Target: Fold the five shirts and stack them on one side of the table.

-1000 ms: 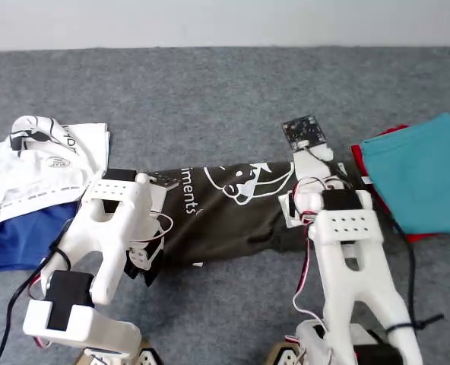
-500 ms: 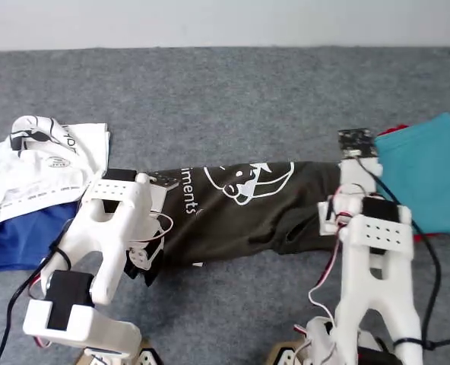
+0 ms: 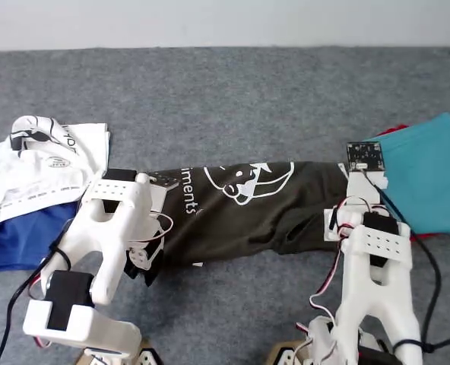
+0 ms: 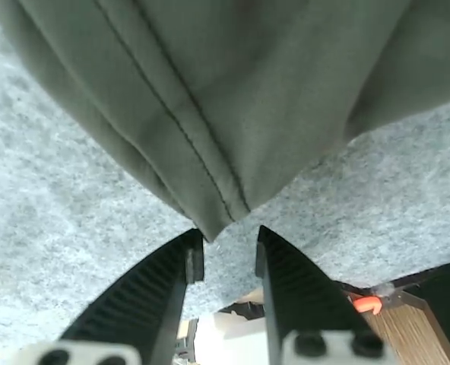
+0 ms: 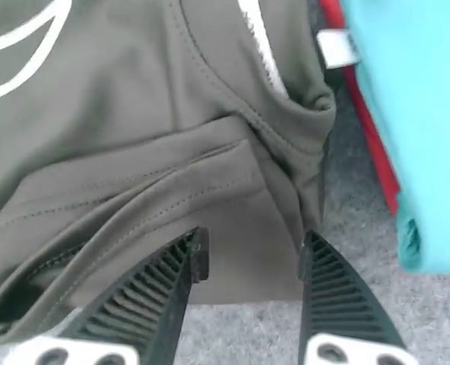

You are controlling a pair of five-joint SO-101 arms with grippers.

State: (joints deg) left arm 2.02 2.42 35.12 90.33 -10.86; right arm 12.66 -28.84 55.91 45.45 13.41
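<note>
Spotter: Counter [image 3: 248, 84] carries the dark shirt [image 3: 240, 209] stretched across its middle, one end near the teal shirt [image 3: 426, 175].
Checker: And the right fingers [image 5: 172, 285]?
Spotter: Spread open over that end's sleeve folds. The left fingers [image 4: 160, 281] stand slightly apart at the opposite hem corner, gripping nothing.
Checker: Risk?
Spotter: A bite taken so close to the teal shirt could catch its edge and drag it.
Checker: What changed?
Spotter: The right arm has swung from the print toward the teal side; the left arm stayed put.
</note>
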